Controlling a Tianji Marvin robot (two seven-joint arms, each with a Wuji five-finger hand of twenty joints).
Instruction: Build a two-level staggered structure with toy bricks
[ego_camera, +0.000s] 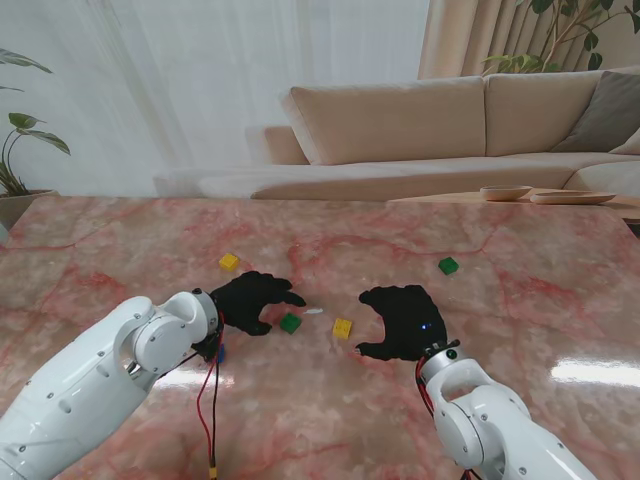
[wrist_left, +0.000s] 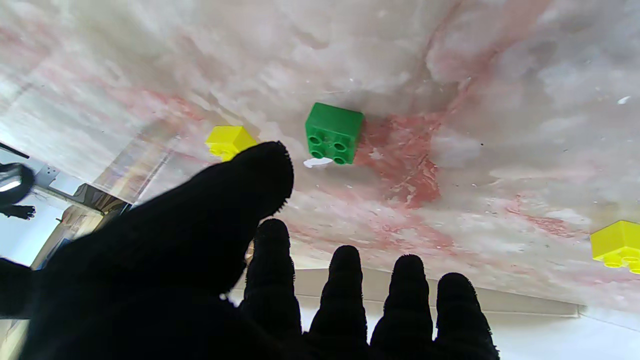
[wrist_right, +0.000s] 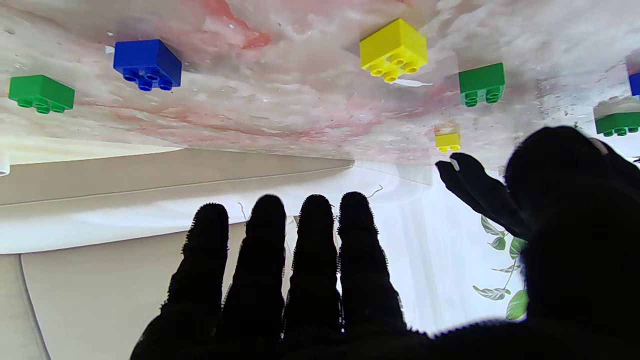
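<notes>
- From the stand's view, both arms rise from the near corners and meet over the middle of the pink marble worktop (ego_camera: 120, 240). The left hand (ego_camera: 250, 301) and the right hand (ego_camera: 403, 321) (both in black gloves) hover palm-down, thumbs turned toward each other. Between them lie a green brick (ego_camera: 290, 322), just beside the left hand, and a yellow brick (ego_camera: 342, 328) nearer the right hand. A second yellow brick (ego_camera: 229, 262) sits farther from me on the left, and another green brick (ego_camera: 448, 265) farther off on the right. A sofa (ego_camera: 440, 130) stands beyond the worktop.
- In the left wrist view, the left hand's fingers (wrist_left: 345, 295) stretch out straight, side by side, with the thumb (wrist_left: 235, 200) held well apart; they hold nothing. The green brick (wrist_left: 334, 132) lies studs-up ahead of them, untouched.
- In the right wrist view, the right hand's fingers (wrist_right: 315, 255) are likewise extended and empty, thumb (wrist_right: 565, 165) splayed wide. Ahead lie the yellow brick (wrist_right: 394, 49), the green one (wrist_right: 482, 82), and a blue brick (wrist_right: 147, 62); all are separate, none stacked.
</notes>
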